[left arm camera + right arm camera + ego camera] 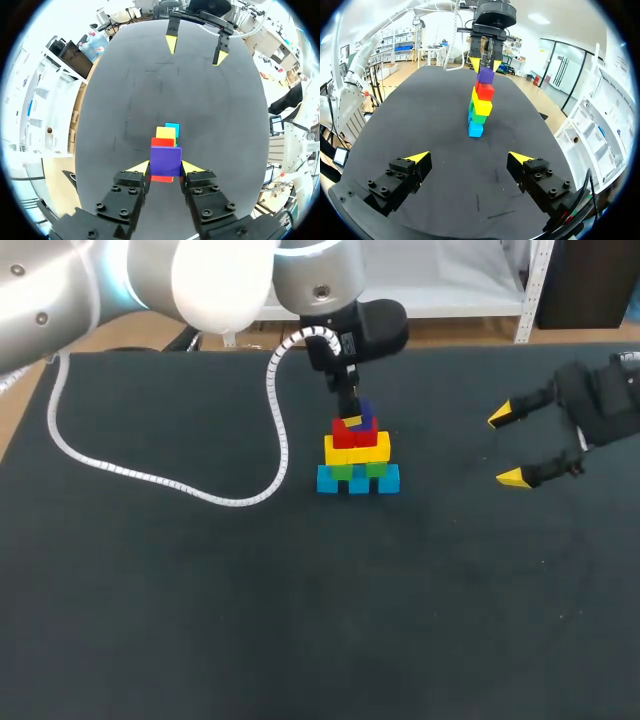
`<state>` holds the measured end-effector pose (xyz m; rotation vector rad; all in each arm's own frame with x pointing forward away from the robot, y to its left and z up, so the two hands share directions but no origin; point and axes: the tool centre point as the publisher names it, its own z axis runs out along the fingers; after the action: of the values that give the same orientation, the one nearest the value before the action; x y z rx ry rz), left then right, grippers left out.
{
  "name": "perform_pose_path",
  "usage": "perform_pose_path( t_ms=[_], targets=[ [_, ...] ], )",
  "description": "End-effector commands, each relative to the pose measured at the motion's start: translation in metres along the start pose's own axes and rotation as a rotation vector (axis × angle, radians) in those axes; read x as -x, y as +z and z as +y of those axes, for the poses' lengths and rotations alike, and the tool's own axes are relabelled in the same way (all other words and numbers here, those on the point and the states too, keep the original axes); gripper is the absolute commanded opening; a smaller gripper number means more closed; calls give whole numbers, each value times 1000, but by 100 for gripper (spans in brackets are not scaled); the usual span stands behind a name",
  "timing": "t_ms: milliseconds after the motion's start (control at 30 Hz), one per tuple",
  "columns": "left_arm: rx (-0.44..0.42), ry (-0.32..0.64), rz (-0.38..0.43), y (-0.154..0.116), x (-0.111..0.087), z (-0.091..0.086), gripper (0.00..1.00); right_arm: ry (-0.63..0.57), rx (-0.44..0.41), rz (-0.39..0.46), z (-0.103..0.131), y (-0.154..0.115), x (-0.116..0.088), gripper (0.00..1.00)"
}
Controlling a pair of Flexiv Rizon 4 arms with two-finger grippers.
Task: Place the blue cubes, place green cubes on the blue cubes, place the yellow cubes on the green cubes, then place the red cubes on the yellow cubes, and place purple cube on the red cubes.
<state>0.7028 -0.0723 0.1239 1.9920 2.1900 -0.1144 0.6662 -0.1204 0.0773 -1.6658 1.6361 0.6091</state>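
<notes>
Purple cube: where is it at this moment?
In the head view, the purple cube tops the stack near the table's middle, directly over the red cubes, clamped between the fingers of the left gripper.

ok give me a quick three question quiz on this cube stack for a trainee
1. True or false: the right gripper is shut on a cube.
2. Which colour is the bottom layer of the stack? A red, B blue, C green.
3. Fill in: the left gripper is shut on the ___ cube at the top of the stack.

Key: 1 false, the right gripper is open and away from the stack. 2 B. 3 purple, the purple cube.
</notes>
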Motion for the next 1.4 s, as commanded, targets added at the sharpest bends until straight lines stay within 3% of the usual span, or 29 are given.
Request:
perform_pose_path(
  t_ms=[33, 667, 767, 867, 1400],
  targets=[
    [-3, 1, -1, 0, 0, 2, 0, -1, 1, -2, 0, 1, 0, 100],
    [-12, -10, -3, 4, -4, 2, 0, -1, 1, -2, 0, 1, 0, 100],
    [-14, -11, -1, 4, -4, 2, 20, -1, 1, -2, 0, 1, 0, 100],
    [-15, -11, -2, 5, -4, 3, 33, -1, 1, -2, 0, 1, 0, 100],
    [-15, -11, -1, 6, -4, 7, 33, -1, 1, -2, 0, 1, 0, 100]
  ],
)
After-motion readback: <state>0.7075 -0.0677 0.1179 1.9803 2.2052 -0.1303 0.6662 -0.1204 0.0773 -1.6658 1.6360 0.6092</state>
